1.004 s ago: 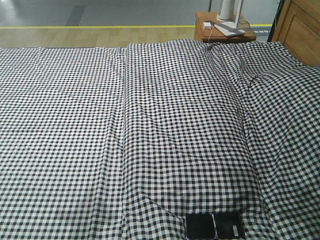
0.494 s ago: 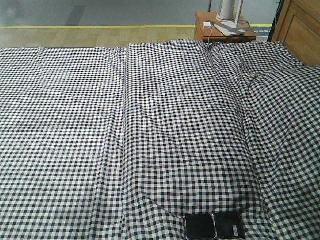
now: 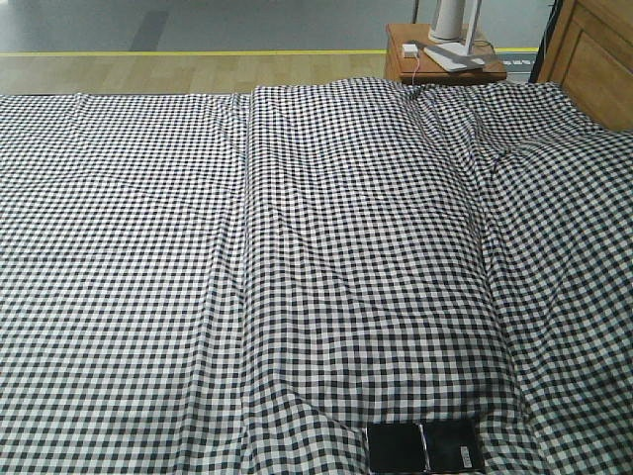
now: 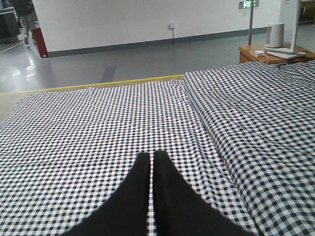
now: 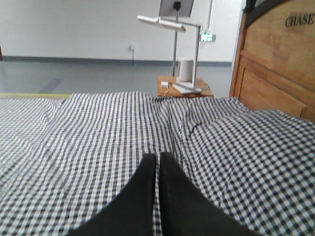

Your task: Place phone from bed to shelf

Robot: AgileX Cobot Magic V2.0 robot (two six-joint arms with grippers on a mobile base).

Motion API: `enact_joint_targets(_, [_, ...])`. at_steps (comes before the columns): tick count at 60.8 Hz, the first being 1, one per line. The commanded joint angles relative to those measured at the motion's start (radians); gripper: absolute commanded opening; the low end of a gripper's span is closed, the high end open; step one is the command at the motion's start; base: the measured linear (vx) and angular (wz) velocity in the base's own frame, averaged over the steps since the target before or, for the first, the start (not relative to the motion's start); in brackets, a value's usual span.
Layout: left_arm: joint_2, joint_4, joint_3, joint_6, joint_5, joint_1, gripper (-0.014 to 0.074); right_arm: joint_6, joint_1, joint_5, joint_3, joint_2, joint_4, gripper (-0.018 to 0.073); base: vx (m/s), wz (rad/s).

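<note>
The phone [image 3: 425, 447] lies flat at the near right edge of the bed [image 3: 198, 247], apparently unfolded, though the frame crops it. The left gripper [image 4: 151, 158] and right gripper [image 5: 158, 160] hover clenched and empty, probably parked ahead of any reach.

Side table [image 4: 248, 55] bearing lamp [image 5: 160, 20], white cylinder [image 4: 275, 35].

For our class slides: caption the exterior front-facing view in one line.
Black foldable phone lies flat at the near edge of the gingham bed; a wooden side table stands beyond.
</note>
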Motion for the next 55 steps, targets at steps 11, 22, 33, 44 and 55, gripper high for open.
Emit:
enact_joint_targets(11, [-0.010, -0.005, -0.026, -0.004, -0.070, 0.000, 0.0001, -0.010, -0.003, -0.409, -0.010, -0.005, -0.011, -0.0003, 0.00, 0.00])
enact_joint_targets(22, [-0.010, -0.005, -0.026, -0.004, -0.070, 0.000, 0.0001, -0.013, -0.003, -0.413, -0.139, -0.005, -0.011, -0.0003, 0.00, 0.00])
enact_joint_targets(33, [-0.010, -0.005, -0.026, -0.004, -0.070, 0.000, 0.0001, -0.012, -0.003, -0.295, -0.335, 0.053, -0.011, -0.0003, 0.00, 0.00])
enact_joint_targets(44, [-0.010, -0.005, -0.026, -0.004, -0.070, 0.000, 0.0001, 0.001, -0.003, -0.155, -0.523, 0.206, -0.010, 0.0010, 0.00, 0.00])
enact_joint_targets(55, [-0.010, -0.005, -0.026, -0.004, -0.070, 0.000, 0.0001, 0.035, -0.003, 0.011, -0.706, 0.396, -0.010, 0.0055, 0.00, 0.00])
